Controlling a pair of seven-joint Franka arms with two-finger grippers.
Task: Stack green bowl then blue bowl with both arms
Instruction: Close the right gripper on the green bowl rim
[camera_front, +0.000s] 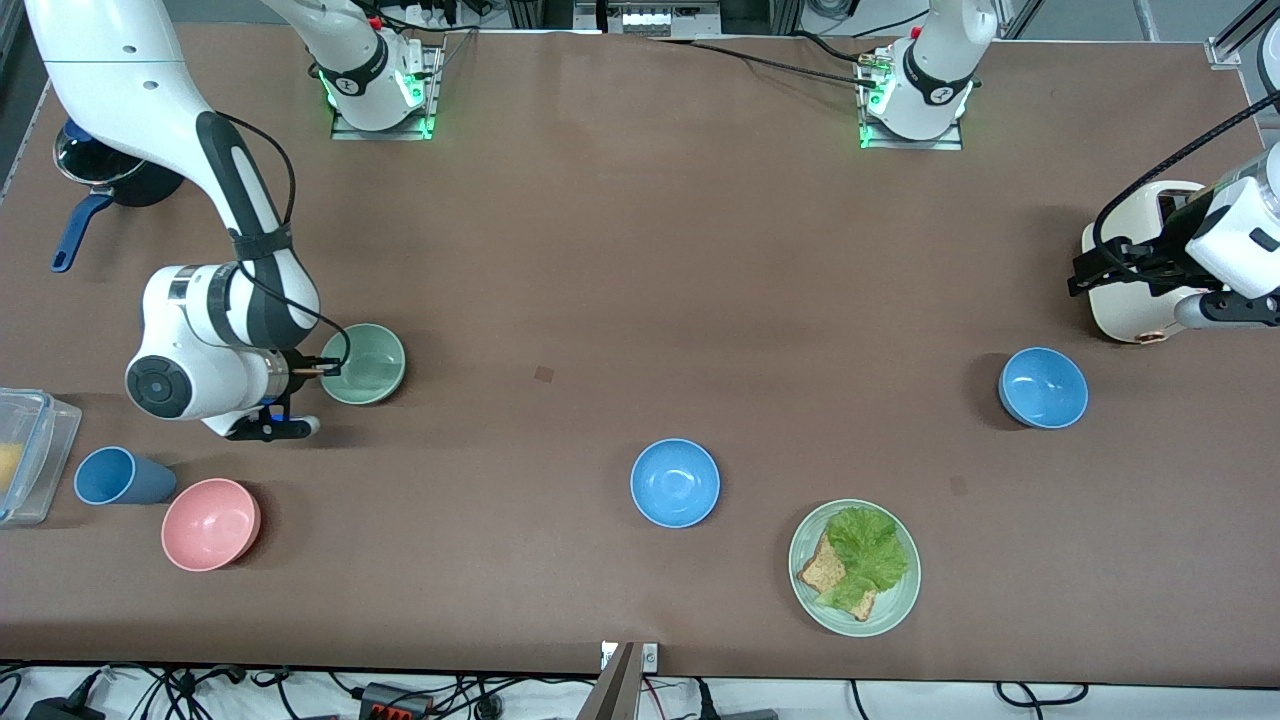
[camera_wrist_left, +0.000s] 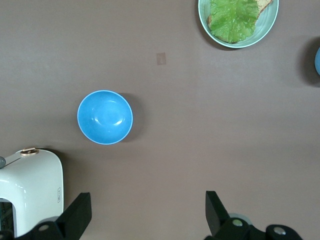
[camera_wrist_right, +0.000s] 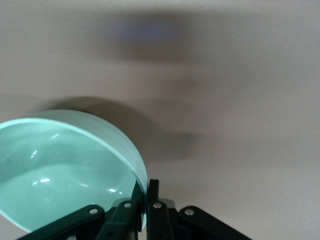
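I see the right gripper (camera_front: 325, 370) clamped on the small glossy mint-green bowl's (camera_front: 368, 364) rim; the left gripper (camera_wrist_left: 147, 212) waits, jaws spread wide, empty, over the table near the white toaster (camera_wrist_left: 30, 192).

Your right arm, the white jointed one with black bands (camera_front: 215, 250), reaches down from its base at 11 o'clock, wrist bent low toward 9 o'clock. Its black two-finger right gripper (camera_front: 327, 368) is clamped on the rim of the small pale mint-green bowl (camera_front: 368, 364). Your left arm (camera_front: 1235, 235) waits at 3 o'clock, raised; its black left gripper (camera_wrist_left: 148, 212) has fingers (camera_wrist_left: 216, 210) spread wide, holding nothing.
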